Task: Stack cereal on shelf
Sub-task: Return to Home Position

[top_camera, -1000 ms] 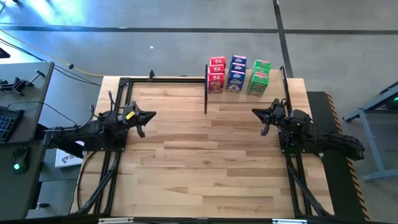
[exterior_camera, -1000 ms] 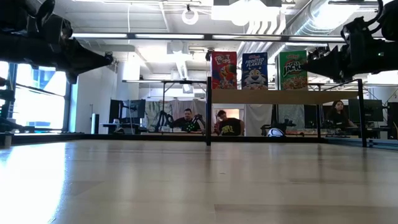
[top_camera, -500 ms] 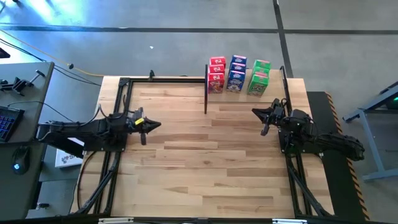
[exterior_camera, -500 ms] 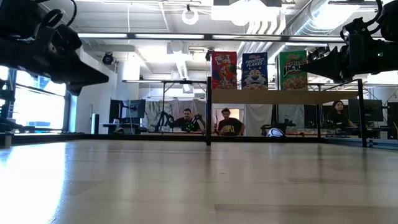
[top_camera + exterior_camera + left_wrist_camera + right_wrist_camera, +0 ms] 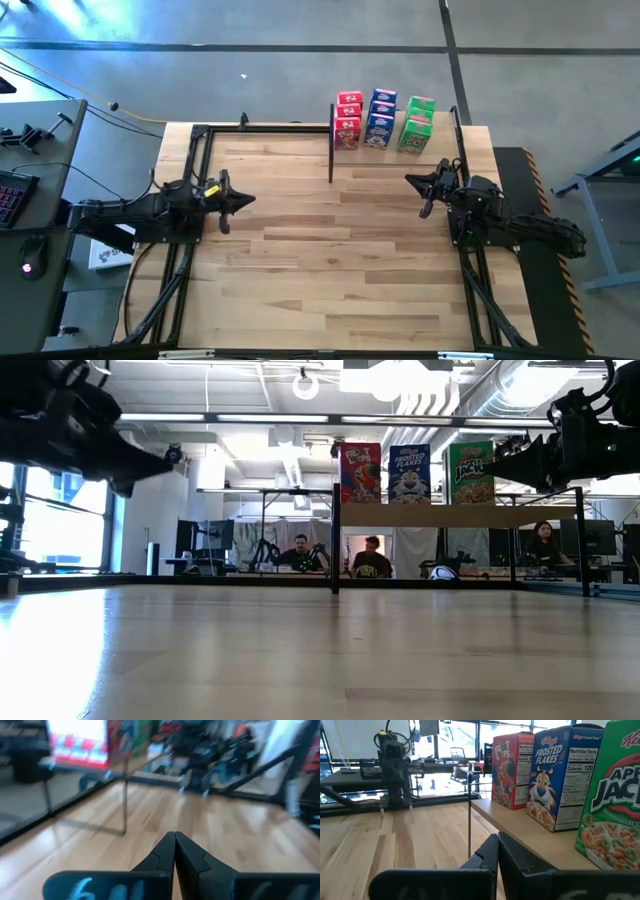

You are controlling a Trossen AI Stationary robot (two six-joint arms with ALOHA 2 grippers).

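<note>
Froot Loops (image 5: 512,767), Frosted Flakes (image 5: 557,775), Apple Jacks boxes (image 5: 612,810) stand colour-grouped on shelf (image 5: 520,827). Left gripper (image 5: 174,836), right gripper (image 5: 498,837): clenched, empty, clear of shelf, judged parked for home.

Worktop (image 5: 330,250) bright and evenly lit from overhead; no hard shadows in the high view. Low view: ceiling lamps (image 5: 400,375) and a window (image 5: 60,525) backlight the left arm (image 5: 70,420) and right arm (image 5: 575,435) into silhouettes. Pale glare lies on the worktop's left.
</note>
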